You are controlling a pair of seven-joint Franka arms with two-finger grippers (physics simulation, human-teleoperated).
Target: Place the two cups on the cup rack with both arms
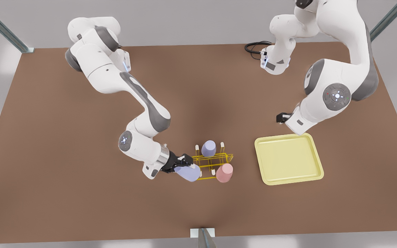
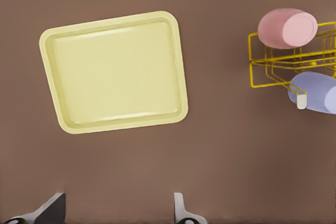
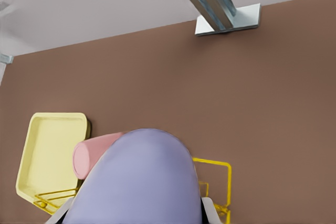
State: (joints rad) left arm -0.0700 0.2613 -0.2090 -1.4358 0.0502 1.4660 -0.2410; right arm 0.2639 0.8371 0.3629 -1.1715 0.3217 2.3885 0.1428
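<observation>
Front view: right claw point(image 1: 184, 165) grips lavender cup point(image 1: 188, 173) at rack point(image 1: 212, 162).

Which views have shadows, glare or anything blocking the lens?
Front view: soft dark shadow patch on the brown tabletop, no hard glare. Left wrist view: pale yellow square tray evenly lit with faint rim highlights, left gripper open. Right wrist view: lavender-blue tapered cup in the right gripper blocks the near field.

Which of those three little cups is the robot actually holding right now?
The lavender cup at the rack's end on the front view's left, gripped by the right gripper. The other lavender cup and the pink cup sit on pegs, untouched.
</observation>
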